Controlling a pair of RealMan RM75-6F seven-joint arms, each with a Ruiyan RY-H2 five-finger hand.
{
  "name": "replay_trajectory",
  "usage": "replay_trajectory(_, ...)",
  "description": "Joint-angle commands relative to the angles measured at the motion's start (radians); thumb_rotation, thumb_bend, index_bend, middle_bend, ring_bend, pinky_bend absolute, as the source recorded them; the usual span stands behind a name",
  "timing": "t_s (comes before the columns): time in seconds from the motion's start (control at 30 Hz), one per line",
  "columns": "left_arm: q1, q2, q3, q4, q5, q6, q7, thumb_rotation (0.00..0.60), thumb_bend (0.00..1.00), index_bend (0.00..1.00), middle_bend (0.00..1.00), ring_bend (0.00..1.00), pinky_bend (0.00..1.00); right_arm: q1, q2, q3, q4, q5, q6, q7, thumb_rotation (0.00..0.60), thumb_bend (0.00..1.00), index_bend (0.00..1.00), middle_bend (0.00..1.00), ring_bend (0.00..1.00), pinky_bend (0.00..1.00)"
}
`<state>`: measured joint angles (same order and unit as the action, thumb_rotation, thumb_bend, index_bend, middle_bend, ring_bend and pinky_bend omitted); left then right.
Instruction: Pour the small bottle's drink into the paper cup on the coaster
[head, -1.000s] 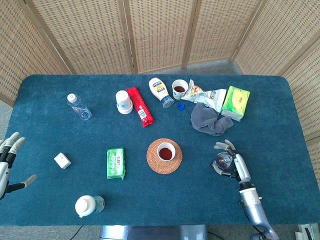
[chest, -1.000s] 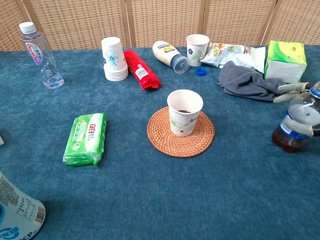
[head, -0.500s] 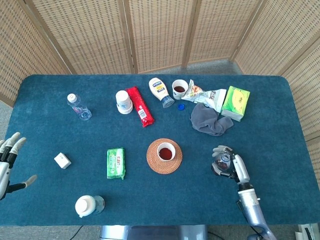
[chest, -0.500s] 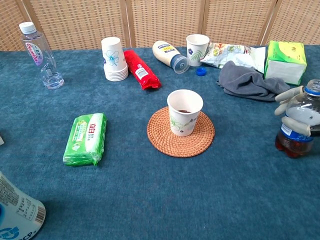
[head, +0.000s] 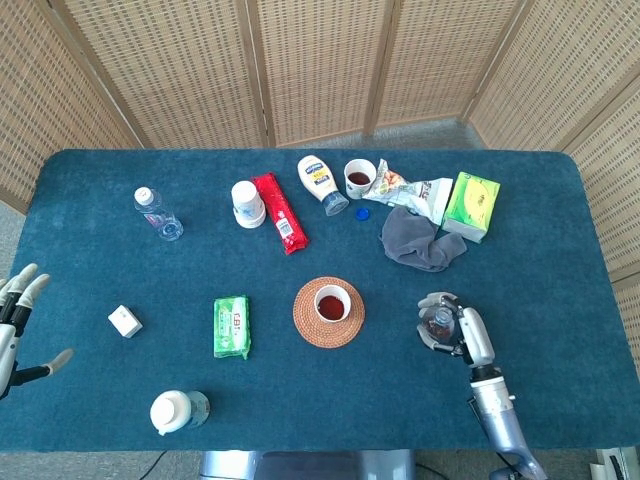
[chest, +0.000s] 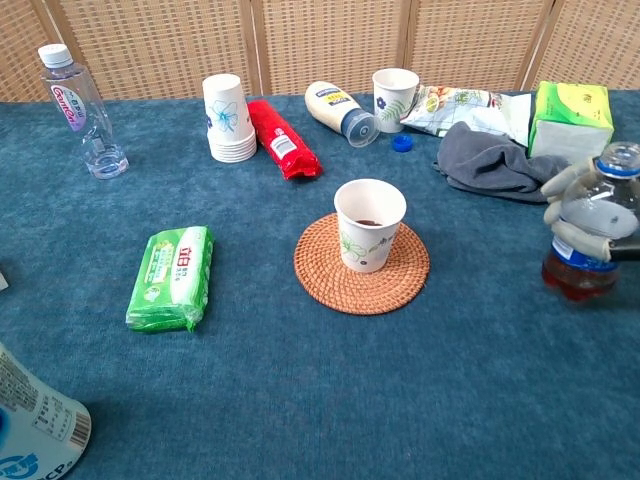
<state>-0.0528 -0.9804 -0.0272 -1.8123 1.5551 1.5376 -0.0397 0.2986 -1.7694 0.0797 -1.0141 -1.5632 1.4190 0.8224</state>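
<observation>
A paper cup (head: 331, 302) (chest: 369, 225) with dark drink in its bottom stands on a round woven coaster (head: 345, 329) (chest: 400, 283) at the table's middle. To its right, my right hand (head: 462, 334) (chest: 570, 230) grips the small uncapped bottle (head: 438, 323) (chest: 590, 225), upright, with a little red-brown drink at its base. The bottle is lifted slightly off the cloth, well apart from the cup. My left hand (head: 16, 330) hovers open at the far left edge, holding nothing.
At the back are a stack of paper cups (chest: 228, 118), a red packet (chest: 283, 139), a lying mayonnaise bottle (chest: 341, 109), a second cup (chest: 395, 99), a blue cap (chest: 402, 143), a grey cloth (chest: 495, 160) and a green tissue box (chest: 571, 120). A green pack (chest: 172, 277) lies left.
My right hand has closed around the small bottle, raised it a little and carried it slightly left toward the cup. The left hand has stayed put.
</observation>
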Motion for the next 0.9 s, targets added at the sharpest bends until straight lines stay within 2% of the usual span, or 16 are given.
replay_trajectory(0.03, 0.001, 0.002, 0.001, 0.000, 0.004, 0.003, -0.005, 0.600, 0.11, 0.00, 0.00, 0.00, 0.00, 0.023, 0.043, 0.003, -0.079, -0.027, 0.007, -0.080, 0.600, 0.82, 0.43, 0.53, 0.29, 0.72)
replay_trajectory(0.37, 0.004, 0.014, 0.005, 0.005, 0.019, 0.010, -0.046, 0.600, 0.11, 0.00, 0.00, 0.00, 0.00, 0.084, 0.145, 0.024, -0.323, -0.034, -0.061, -0.404, 0.600, 0.80, 0.43, 0.53, 0.29, 0.72)
replay_trajectory(0.9, 0.009, 0.032, 0.013, 0.016, 0.043, 0.025, -0.105, 0.600, 0.11, 0.00, 0.00, 0.00, 0.00, 0.178, 0.171, 0.069, -0.517, 0.034, -0.199, -0.858, 0.600, 0.79, 0.42, 0.53, 0.29, 0.72)
